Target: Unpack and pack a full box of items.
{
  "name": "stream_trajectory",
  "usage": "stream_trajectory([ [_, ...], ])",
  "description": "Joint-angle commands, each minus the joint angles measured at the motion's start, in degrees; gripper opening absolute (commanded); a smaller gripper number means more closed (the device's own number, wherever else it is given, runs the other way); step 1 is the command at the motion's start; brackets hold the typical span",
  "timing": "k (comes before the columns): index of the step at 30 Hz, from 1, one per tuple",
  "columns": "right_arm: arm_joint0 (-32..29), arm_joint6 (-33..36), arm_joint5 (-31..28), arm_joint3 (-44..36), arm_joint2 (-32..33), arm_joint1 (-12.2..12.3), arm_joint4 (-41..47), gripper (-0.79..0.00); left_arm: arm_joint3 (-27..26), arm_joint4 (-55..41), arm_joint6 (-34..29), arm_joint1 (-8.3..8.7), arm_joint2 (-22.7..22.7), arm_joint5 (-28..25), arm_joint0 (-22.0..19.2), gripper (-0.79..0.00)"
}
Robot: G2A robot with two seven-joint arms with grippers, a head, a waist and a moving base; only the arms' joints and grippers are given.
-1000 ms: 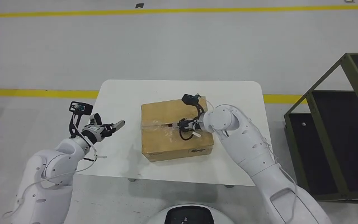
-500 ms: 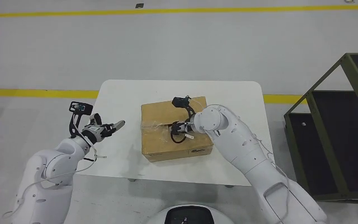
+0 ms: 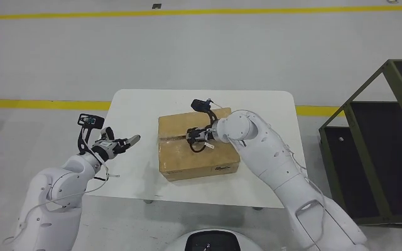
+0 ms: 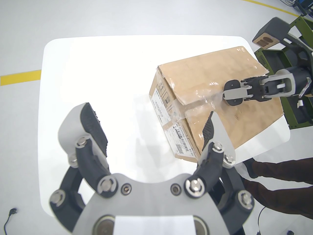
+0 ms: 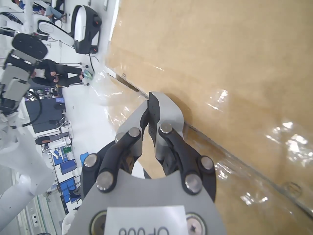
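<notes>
Farther along the taped seam (image 3: 173, 142), right gripper (image 3: 190, 133) sits clenched on the cardboard box (image 3: 188, 160); left gripper (image 4: 150, 112) gapes, box beyond fingertips.

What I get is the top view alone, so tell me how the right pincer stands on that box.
Observer: The right pincer is shut, its tips at the seam across the top of the box. Whether it pinches anything, I cannot tell.
Operator: Now report the tape.
Observer: The clear tape is wrinkled along the seam and runs down the box's end face, past printed labels.
Operator: Give me the left pincer.
Observer: The left pincer is open and empty, over the table, apart from the box.
</notes>
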Motion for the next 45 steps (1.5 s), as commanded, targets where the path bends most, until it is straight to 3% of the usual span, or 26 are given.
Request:
stream_trajectory([
  [1,-0.4,0.3,0.3,-1.3,0.8,0.4,-0.5,-0.785,0.0,0.0,0.0,0.00,0.0,0.0,0.0,0.000],
  [8,-2.9,0.8,1.8,-6.4,4.2,2.0,-1.2,-0.785,0.0,0.0,0.0,0.00,0.0,0.0,0.0,0.000],
  [15,-5.2,3.7,4.1,-10.5,6.6,4.3,-9.3,-0.782,-0.2,-0.2,0.8,-0.01,0.2,-0.2,0.5,0.000],
  [16,-5.5,4.3,4.2,-10.8,6.8,4.5,-10.2,-0.742,-0.5,-0.4,0.9,0.04,0.3,-0.8,0.8,0.000],
  [19,-6.3,5.1,4.4,-11.2,6.9,4.9,-11.6,-0.483,-1.1,-2.0,0.0,0.19,0.6,-2.4,1.3,0.000],
  [21,-6.3,4.8,4.4,-11.0,6.3,4.9,-12.5,-0.397,-1.2,-1.9,-0.1,0.29,0.8,-2.8,1.5,0.000],
  [23,-6.1,4.2,4.3,-10.3,5.6,4.7,-12.7,-0.249,-1.3,-1.6,0.1,0.35,1.3,-3.0,1.7,0.000],
  [30,-3.0,2.8,2.9,-5.7,1.5,3.4,-13.3,-0.280,-1.4,-1.0,0.0,0.65,2.0,-3.6,2.3,0.000],
  [36,-0.4,0.9,1.1,-0.6,-1.5,1.7,-11.5,-0.252,-1.3,-0.4,0.7,0.85,2.2,-2.5,2.3,0.000],
  [40,0.9,0.1,-0.8,2.3,-3.0,0.5,-9.1,-0.302,-1.1,-0.2,1.1,0.98,2.3,-2.0,2.1,0.000],
  [45,1.9,-0.8,-3.1,5.2,-4.3,-0.7,-6.5,-0.268,-0.7,0.0,1.4,1.15,2.4,-1.5,1.9,0.000],
])
